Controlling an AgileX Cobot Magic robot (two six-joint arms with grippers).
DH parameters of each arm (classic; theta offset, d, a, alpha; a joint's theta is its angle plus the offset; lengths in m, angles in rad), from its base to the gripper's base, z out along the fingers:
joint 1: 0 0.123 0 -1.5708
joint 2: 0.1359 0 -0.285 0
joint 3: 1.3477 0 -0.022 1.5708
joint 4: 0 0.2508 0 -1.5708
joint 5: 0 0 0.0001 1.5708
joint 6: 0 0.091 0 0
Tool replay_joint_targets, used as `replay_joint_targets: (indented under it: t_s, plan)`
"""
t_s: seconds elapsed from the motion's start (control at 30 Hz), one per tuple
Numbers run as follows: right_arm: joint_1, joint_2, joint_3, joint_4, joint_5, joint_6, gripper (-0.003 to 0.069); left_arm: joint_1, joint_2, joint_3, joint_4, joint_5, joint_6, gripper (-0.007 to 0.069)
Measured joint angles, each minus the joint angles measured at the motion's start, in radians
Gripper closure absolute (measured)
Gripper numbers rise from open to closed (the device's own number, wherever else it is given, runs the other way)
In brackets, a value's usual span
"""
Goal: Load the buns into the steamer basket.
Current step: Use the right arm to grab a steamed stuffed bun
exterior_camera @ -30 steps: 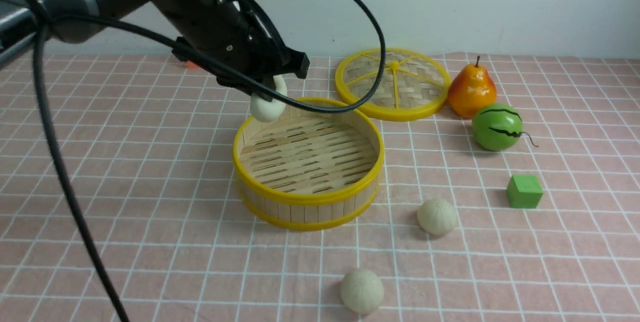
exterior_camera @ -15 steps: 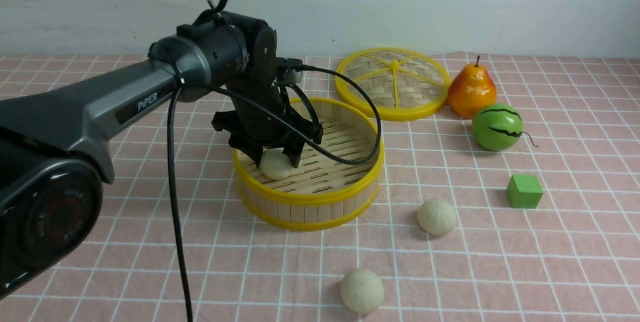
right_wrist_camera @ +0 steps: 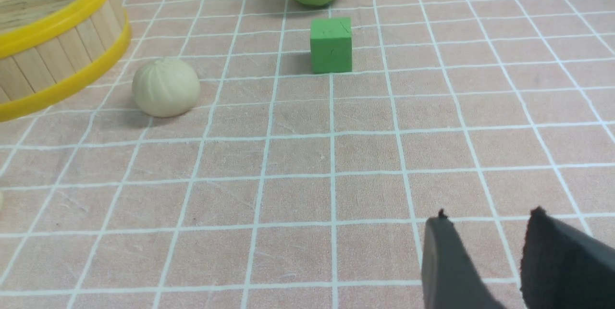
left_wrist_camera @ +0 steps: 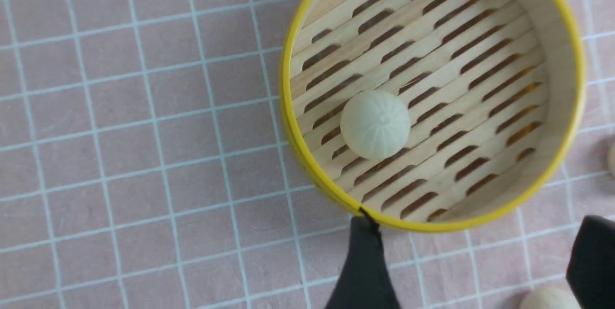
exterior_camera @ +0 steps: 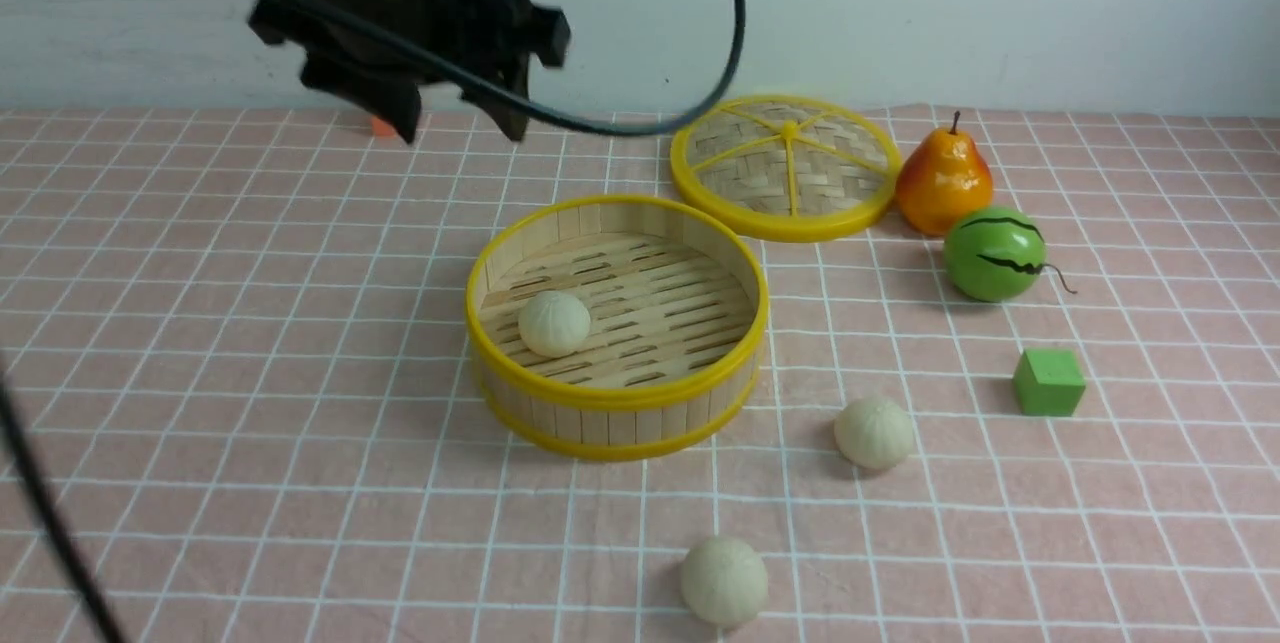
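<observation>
The steamer basket point(exterior_camera: 617, 398) stands mid-table, and one bun point(exterior_camera: 553, 323) lies on its slatted floor at the left side. It also shows in the left wrist view point(left_wrist_camera: 375, 124). Two more buns lie on the cloth, one point(exterior_camera: 874, 433) right of the basket and one point(exterior_camera: 723, 580) near the front. My left gripper point(exterior_camera: 460, 123) is open and empty, high above the table behind and left of the basket. My right gripper point(right_wrist_camera: 489, 217) shows only in its wrist view, low over bare cloth. Its jaws are a little apart with nothing between them. A bun point(right_wrist_camera: 166, 87) lies ahead of it.
The flat woven lid point(exterior_camera: 787, 166) lies behind the basket. A pear point(exterior_camera: 943, 181), a green striped melon point(exterior_camera: 994, 253) and a green cube point(exterior_camera: 1047, 382) stand to the right. A pink checked cloth covers the table.
My left gripper carried a bun down into the basket, let it go and rose up and back to the left. The bun now rests on the basket floor.
</observation>
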Motion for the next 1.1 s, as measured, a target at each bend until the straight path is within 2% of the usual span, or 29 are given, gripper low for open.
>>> replay_joint_targets:
  t_s: [0.03, 0.13, 0.17, 0.2, 0.23, 0.27, 0.3, 0.33, 0.37, 0.4, 0.6, 0.77, 0.93, 1.1]
  plan:
    - [0.0, 0.0, 0.0, 0.0, 0.0, 0.0, 0.042, 0.0, -0.033, 0.006, -0.001, 0.001, -0.003, 0.0146]
    - [0.0, 0.0, 0.0, 0.0, 0.0, 0.0, 0.042, 0.0, -0.188, 0.093, -0.016, 0.008, -0.012, 0.025]
    - [0.0, 0.0, 0.0, 0.0, 0.0, 0.0, 0.042, 0.0, -0.291, 0.186, -0.027, 0.01, -0.015, 0.034]
    - [0.0, 0.0, 0.0, 0.0, 0.0, 0.0, 0.042, 0.0, -0.347, 0.248, -0.027, 0.01, -0.015, 0.0393]
    - [0.0, 0.0, 0.0, 0.0, 0.0, 0.0, 0.042, 0.0, -0.358, 0.261, -0.027, 0.01, -0.015, 0.0404]
    - [0.0, 0.0, 0.0, 0.0, 0.0, 0.0, 0.042, 0.0, -0.405, 0.315, -0.027, 0.01, -0.016, 0.0447]
    - [0.0, 0.0, 0.0, 0.0, 0.0, 0.0, 0.042, 0.0, -0.508, 0.442, -0.027, 0.01, -0.016, 0.0538]
    - [0.0, 0.0, 0.0, 0.0, 0.0, 0.0, 0.042, 0.0, -0.519, 0.456, -0.027, 0.008, -0.016, 0.0548]
    - [0.0, 0.0, 0.0, 0.0, 0.0, 0.0, 0.042, 0.0, -0.6, 0.557, -0.027, -0.012, -0.016, 0.0618]
    - [0.0, 0.0, 0.0, 0.0, 0.0, 0.0, 0.042, 0.0, -0.677, 0.653, -0.02, -0.048, -0.016, 0.0638]
    - [0.0, 0.0, 0.0, 0.0, 0.0, 0.0, 0.042, 0.0, -0.924, 0.973, -0.017, -0.206, -0.016, 0.0638]
    - [0.0, 0.0, 0.0, 0.0, 0.0, 0.0, 0.042, 0.0, -1.06, 1.131, -0.018, -0.305, -0.016, 0.0638]
    - [0.0, 0.0, 0.0, 0.0, 0.0, 0.0, 0.042, 0.0, -1.157, 1.193, -0.043, -0.391, -0.016, 0.0638]
    - [0.0, 0.0, 0.0, 0.0, 0.0, 0.0, 0.042, 0.0, -1.18, 1.213, -0.044, -0.403, -0.016, 0.0638]
